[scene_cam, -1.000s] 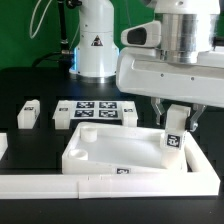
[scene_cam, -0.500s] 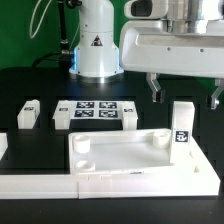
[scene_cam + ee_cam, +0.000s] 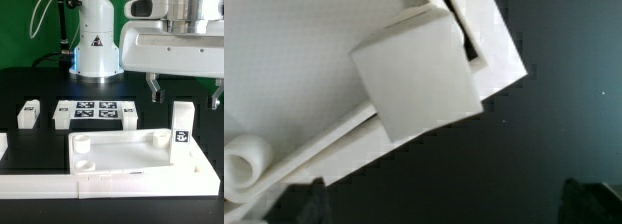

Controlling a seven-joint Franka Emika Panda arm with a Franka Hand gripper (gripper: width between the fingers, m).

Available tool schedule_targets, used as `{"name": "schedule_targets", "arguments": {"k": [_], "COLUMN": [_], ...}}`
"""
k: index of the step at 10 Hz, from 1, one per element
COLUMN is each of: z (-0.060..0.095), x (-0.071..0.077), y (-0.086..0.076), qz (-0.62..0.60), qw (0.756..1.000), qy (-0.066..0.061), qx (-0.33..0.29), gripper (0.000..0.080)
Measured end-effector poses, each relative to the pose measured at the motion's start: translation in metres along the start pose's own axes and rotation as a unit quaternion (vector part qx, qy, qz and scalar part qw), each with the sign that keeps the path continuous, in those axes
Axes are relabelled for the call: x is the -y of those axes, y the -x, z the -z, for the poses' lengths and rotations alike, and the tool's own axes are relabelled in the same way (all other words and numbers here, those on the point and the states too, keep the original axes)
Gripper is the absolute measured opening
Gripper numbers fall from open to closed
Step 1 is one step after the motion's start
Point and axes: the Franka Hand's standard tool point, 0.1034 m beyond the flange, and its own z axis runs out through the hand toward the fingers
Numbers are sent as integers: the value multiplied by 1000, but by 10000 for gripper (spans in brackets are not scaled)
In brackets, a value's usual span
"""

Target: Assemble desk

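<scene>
The white desk top (image 3: 125, 157) lies on the table with its raised rim up. One white leg (image 3: 182, 125) stands upright in its near corner at the exterior view's right, tag facing the camera. My gripper (image 3: 184, 92) hangs open just above that leg, with a finger on each side and touching nothing. In the wrist view the leg's square end (image 3: 416, 82) and the desk top's rim (image 3: 494, 50) show below the open gripper (image 3: 443, 205). The dark fingertips (image 3: 299, 202) are spread wide. A round socket (image 3: 242, 162) shows in the desk top.
The marker board (image 3: 97, 110) lies behind the desk top. Loose white legs lie at the exterior view's left (image 3: 27, 113), beside the board (image 3: 61, 117) and at its other side (image 3: 129, 117). A low white border strip (image 3: 35, 184) runs along the front. The robot base (image 3: 98, 45) stands behind.
One second ago the gripper was low around the leg at the desk top's corner. It has let go, opened and risen above it. Nothing has moved in the last half second.
</scene>
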Motion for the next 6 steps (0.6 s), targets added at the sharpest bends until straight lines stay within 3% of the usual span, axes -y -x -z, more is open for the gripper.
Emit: {"name": "schedule_targets", "arguments": {"k": [2,4,5,6], "z": [0,-3,-4,-5], "x": [-4,-21,-20,-20], "y": [7,36,47,45], "qz": [16,92,107,159], "qw": [1000,996,994,987], "qy": [1,2,4,3], "qx": [4,15,21,21], "gripper": [649,649,649,649]}}
